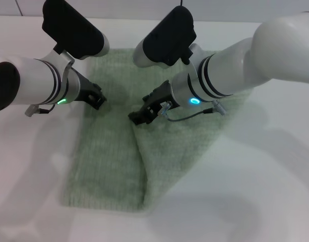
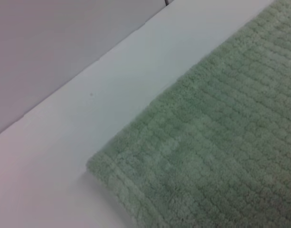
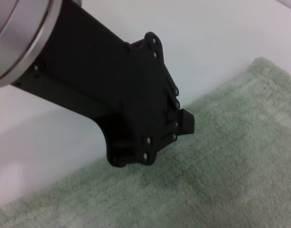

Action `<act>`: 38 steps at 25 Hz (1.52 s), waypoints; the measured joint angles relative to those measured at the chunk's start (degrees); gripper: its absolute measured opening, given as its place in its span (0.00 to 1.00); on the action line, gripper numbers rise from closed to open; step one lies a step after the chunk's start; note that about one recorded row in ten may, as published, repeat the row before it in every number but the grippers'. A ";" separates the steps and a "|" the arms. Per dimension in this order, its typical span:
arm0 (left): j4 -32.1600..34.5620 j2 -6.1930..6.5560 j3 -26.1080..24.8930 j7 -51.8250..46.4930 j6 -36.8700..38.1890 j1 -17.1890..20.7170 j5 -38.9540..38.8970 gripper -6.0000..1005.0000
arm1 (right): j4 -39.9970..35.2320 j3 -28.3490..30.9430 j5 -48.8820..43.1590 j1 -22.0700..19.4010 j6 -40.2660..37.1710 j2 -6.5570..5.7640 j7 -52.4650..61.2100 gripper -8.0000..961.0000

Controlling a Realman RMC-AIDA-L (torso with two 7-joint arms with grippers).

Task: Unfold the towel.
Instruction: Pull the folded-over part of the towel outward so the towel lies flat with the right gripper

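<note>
The soft, limp towel (image 1: 119, 151) lies part-folded on the white worktop (image 1: 275, 176), best pinched at its loose folded edge; I cannot tell either pincer's grip.

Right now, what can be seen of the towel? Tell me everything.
The towel is pale sage-green terry with fine ribbed lines, lying on the white table. It is still partly folded: a flap on the robot's right overlaps the flat layer along a slanting edge. The right gripper is at that flap's edge near the middle; the left gripper is at the towel's far left side. Its near corners look rounded.
</note>
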 joint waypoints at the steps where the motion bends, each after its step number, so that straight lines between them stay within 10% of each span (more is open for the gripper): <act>1: 0.00 0.00 0.00 0.00 -0.02 0.00 0.00 0.05 | -0.03 0.06 0.00 0.00 -0.07 0.00 0.00 0.62; 20: 0.79 0.09 0.00 0.00 -0.09 -0.49 0.08 0.06 | -4.62 1.28 -0.66 -1.32 -4.84 -0.59 -0.03 0.05; 38: 2.16 -0.09 0.24 0.00 0.29 -1.14 0.08 0.06 | -28.05 7.44 -11.63 -14.97 -15.30 -0.71 0.35 0.01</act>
